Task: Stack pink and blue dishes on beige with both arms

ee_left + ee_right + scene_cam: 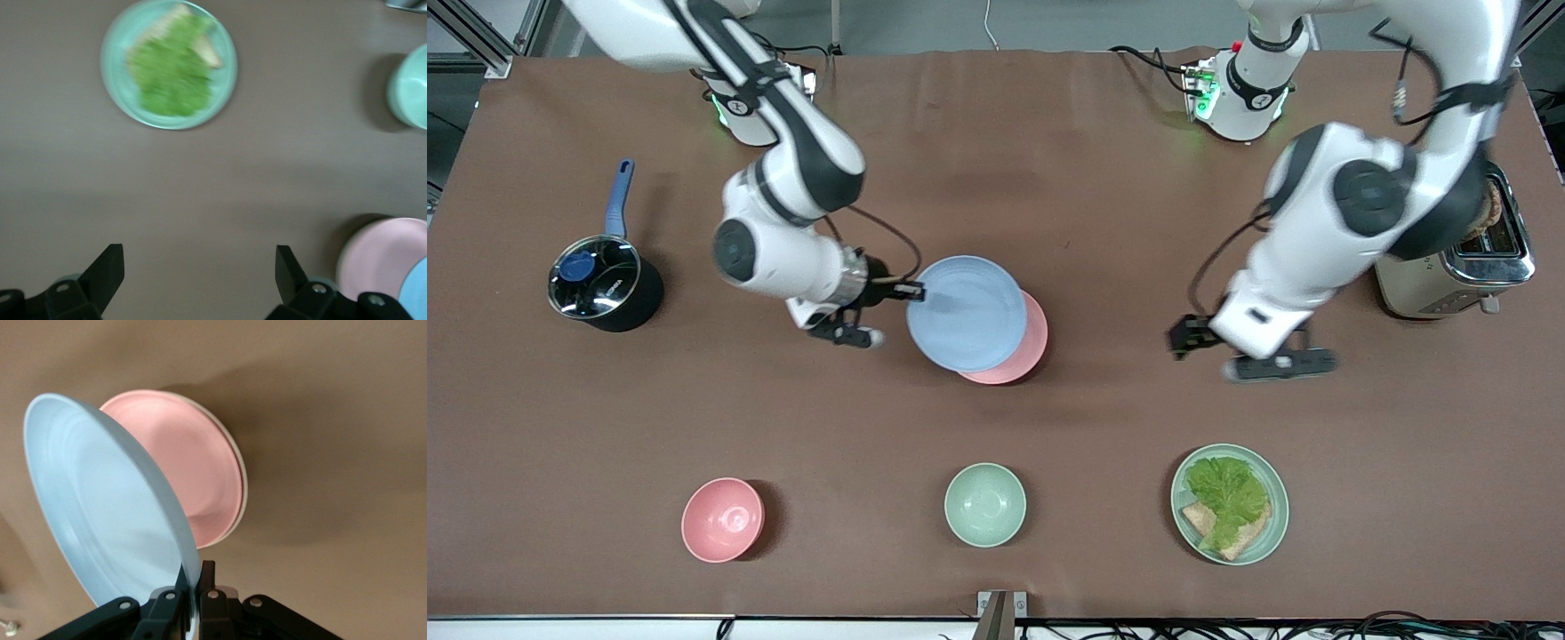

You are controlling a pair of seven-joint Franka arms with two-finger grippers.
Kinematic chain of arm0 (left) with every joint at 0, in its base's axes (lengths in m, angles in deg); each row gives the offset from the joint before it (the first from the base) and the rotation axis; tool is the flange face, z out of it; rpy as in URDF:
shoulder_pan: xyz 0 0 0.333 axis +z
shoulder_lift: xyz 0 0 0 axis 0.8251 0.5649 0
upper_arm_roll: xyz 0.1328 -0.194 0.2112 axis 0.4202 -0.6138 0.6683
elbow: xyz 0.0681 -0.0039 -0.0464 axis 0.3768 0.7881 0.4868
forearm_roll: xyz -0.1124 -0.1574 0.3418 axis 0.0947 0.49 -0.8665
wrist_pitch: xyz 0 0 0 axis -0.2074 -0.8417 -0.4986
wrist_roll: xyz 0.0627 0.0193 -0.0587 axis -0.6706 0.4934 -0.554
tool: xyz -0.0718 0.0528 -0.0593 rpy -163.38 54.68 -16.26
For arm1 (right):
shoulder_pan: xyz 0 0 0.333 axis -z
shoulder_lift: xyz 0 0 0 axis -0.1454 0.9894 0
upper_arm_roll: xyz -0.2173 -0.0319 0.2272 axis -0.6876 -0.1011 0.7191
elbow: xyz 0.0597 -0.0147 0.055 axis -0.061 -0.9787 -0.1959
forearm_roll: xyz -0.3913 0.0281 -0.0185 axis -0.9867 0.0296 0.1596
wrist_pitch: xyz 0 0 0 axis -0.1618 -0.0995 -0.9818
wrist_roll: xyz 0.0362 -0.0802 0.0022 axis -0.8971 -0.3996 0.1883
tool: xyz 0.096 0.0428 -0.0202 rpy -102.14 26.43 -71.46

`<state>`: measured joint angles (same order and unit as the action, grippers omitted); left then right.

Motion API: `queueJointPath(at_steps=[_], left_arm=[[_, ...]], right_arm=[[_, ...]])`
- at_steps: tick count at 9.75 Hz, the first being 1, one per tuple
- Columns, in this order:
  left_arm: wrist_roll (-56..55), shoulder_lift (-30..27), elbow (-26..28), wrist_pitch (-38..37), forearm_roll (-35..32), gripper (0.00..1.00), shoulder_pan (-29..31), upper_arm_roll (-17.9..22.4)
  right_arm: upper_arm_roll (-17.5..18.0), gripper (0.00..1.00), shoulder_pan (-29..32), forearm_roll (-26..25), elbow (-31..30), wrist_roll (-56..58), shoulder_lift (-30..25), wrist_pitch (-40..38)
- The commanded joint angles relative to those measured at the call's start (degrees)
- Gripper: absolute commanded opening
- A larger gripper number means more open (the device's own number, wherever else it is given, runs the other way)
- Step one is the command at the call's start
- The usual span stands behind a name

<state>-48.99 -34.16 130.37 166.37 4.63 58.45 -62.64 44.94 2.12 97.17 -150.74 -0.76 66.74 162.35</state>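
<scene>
brown cloth covers the table (1049,160). nearest the front camera stand a pink bowl (722,519), a mint-green bowl (985,504) and a mint-green plate (1272,524) of lettuce and bread, the bowl at the right arm's end and the plate toward the left arm's end. farther from the camera, mid-table, the pink plate (1021,356) lies flat on the beige plate (243,480), of which only a thin cream rim shows beneath it in the right wrist view. the blue plate (966,312) is up in the air, tilted, over the pink plate and overlapping most of it. the right gripper (907,291) pinches the blue plate's rim on the side toward the right arm's end, its two fingers (211,597) closed with the rim between them, one on each face. the left gripper (200,270) hangs over bare table toward the left arm's end, well apart from the stack, fingers spread wide and holding nothing; that arm is moving fast. farthest back, a dark saucepan (603,283) with a blue handle sits at the right arm's end and a steel toaster (1467,267) at the left arm's end
</scene>
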Motion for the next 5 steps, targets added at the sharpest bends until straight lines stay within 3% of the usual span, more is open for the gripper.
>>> queueJointPath(at_steps=[1, 4, 5], left_arm=[[7.4, -7.0, 2.5, -4.3, -0.1, 1.0, -0.6, 4.6], [16.8, -16.2, 1.0, -13.1, 5.8, 1.0, -1.2, 11.3], [17.6, -17.0, -2.0, -15.4, 5.9, 1.0, -1.1, 11.4]], right_arm=[[0.8, 0.06, -1.8, -0.3, -2.2, -0.7, 2.9, 7.9], [0.7, 0.1, -3.0, -0.4, -2.5, -0.5, 5.6, 11.5], [0.7, 0.17, -2.9, -0.4, -2.4, -0.2, 6.6, 11.7]])
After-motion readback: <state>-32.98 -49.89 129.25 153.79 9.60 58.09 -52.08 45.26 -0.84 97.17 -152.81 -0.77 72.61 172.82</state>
